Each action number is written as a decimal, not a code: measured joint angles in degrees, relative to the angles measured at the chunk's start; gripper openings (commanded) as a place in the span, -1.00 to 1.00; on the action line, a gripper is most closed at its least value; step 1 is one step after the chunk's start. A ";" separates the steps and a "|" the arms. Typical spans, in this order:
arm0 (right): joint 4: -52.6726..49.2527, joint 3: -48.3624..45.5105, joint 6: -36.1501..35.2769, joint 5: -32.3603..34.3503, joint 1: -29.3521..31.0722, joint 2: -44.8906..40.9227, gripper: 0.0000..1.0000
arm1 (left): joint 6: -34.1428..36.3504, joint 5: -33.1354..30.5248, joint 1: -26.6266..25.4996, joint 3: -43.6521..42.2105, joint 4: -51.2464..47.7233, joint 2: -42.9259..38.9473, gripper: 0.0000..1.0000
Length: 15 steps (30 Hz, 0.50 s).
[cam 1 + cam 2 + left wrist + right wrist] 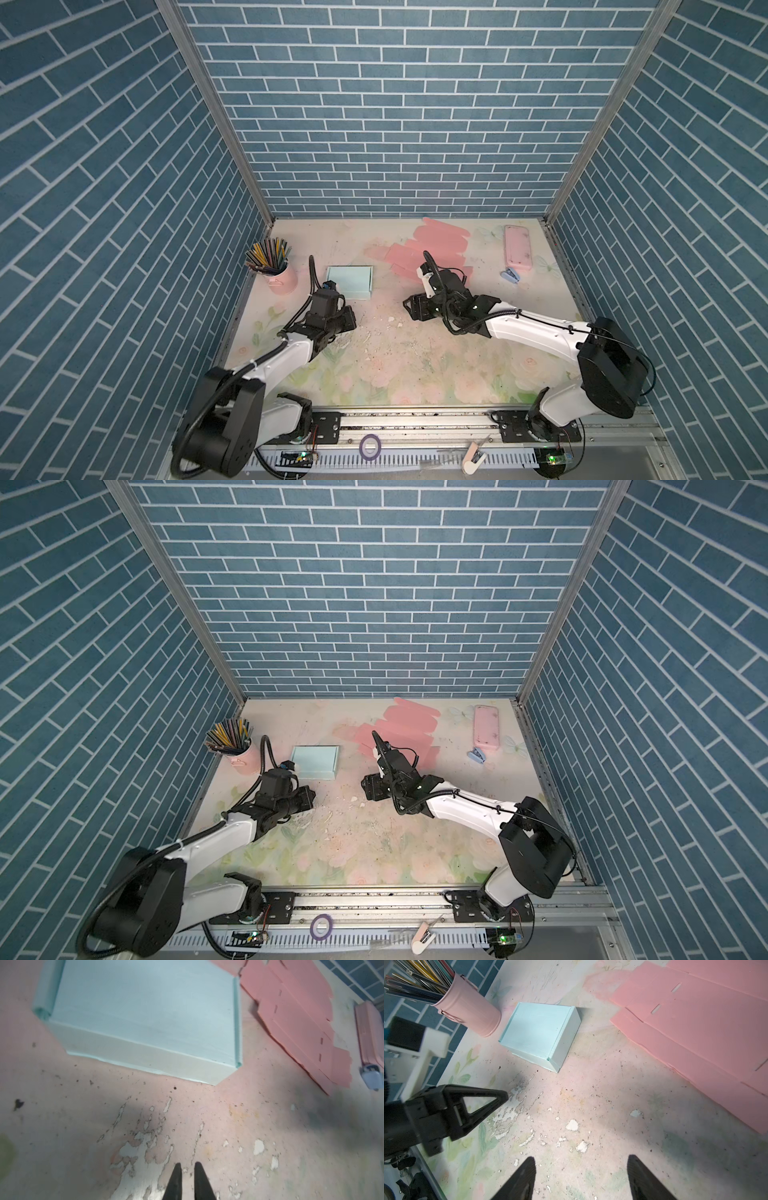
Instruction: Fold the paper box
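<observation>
Beside the pencil cup (282, 278), blue box (349, 282), likely light and crushable, best gripped by walls; left gripper (188, 1164) closed, right gripper (581, 1157) apart.

Soft, even overhead light is filling both top views, and the brick walls (374, 104) are bowing at the edges. In the wrist views blur is smearing the light blue box (145, 1012), and diffuse grey shadows are pooling on the worn tabletop (591, 1095).

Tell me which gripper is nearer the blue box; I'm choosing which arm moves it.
Left. The left gripper is just before the blue box; the right gripper is farther off, to its right in both top views.
</observation>
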 measured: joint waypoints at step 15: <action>0.17 -0.07 -0.31 2.34 0.28 -3.41 0.39 | -0.15 -3.78 1.40 10.73 10.54 20.31 -0.99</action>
